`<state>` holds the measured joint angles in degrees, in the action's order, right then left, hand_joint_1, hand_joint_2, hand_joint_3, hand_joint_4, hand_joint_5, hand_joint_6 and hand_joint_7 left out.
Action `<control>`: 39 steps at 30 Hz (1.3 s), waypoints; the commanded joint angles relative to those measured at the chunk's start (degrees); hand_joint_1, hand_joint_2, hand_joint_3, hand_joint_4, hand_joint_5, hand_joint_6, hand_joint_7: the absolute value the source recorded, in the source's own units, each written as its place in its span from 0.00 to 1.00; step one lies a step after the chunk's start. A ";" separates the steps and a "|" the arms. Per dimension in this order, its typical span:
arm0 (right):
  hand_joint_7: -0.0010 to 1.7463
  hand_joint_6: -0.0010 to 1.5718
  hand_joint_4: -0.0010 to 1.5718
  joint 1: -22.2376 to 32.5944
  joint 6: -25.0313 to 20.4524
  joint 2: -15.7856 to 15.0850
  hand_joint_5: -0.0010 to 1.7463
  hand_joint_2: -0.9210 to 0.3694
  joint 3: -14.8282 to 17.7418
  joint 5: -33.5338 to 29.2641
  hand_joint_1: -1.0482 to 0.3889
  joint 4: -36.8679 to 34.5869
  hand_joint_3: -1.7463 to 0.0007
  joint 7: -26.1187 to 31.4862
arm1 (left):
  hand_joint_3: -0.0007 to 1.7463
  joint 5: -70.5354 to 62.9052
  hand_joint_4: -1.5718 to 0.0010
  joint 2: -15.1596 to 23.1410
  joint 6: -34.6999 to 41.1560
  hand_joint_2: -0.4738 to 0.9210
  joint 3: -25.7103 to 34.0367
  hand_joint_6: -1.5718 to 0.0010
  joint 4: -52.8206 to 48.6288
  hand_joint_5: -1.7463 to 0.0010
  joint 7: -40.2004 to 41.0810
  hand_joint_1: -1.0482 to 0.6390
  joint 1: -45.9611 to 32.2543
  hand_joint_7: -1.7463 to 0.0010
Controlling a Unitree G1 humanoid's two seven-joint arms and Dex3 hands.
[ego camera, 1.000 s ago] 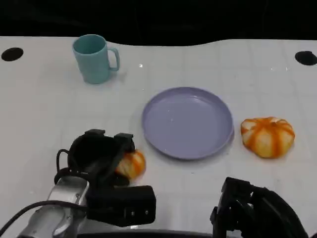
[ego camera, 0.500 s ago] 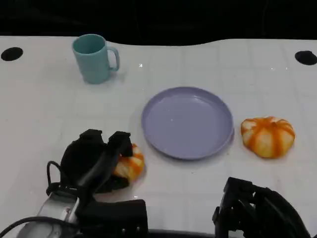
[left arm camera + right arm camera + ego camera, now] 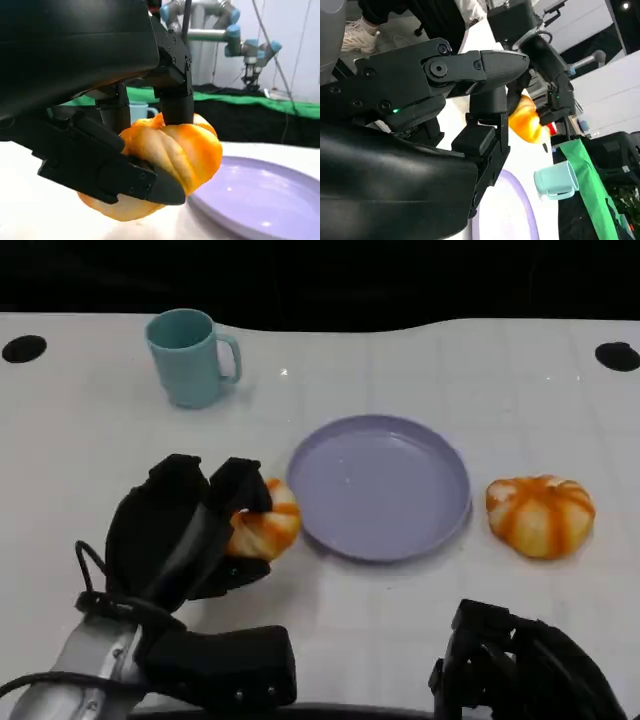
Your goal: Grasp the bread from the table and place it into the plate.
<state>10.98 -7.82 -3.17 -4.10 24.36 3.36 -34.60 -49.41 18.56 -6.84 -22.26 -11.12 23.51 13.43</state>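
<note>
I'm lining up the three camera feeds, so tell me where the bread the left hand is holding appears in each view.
Head view: bread left of centre, beside the purple plate, in the left hand.
Left wrist view: bread at centre, between black fingers.
Right wrist view: bread right of centre, above the teal mug.
Shared landmark: the plate.

I count two breads, one in my left hand (image 3: 190, 530) and one on the table; one plate (image 3: 380, 486); one cup (image 3: 188, 357).
</note>
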 commanded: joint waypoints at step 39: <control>0.77 0.49 0.55 1.58 0.74 -0.28 0.90 0.00 -0.36 0.37 0.26 0.63 0.84 -0.14 | 0.23 8.32 0.56 -14.41 -11.36 0.89 -5.54 0.47 -38.59 0.13 -9.21 0.49 31.80 0.71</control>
<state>12.22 -7.00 -2.99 -4.78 24.32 3.45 -34.82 -41.49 3.74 -19.01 -27.28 -48.97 16.92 43.10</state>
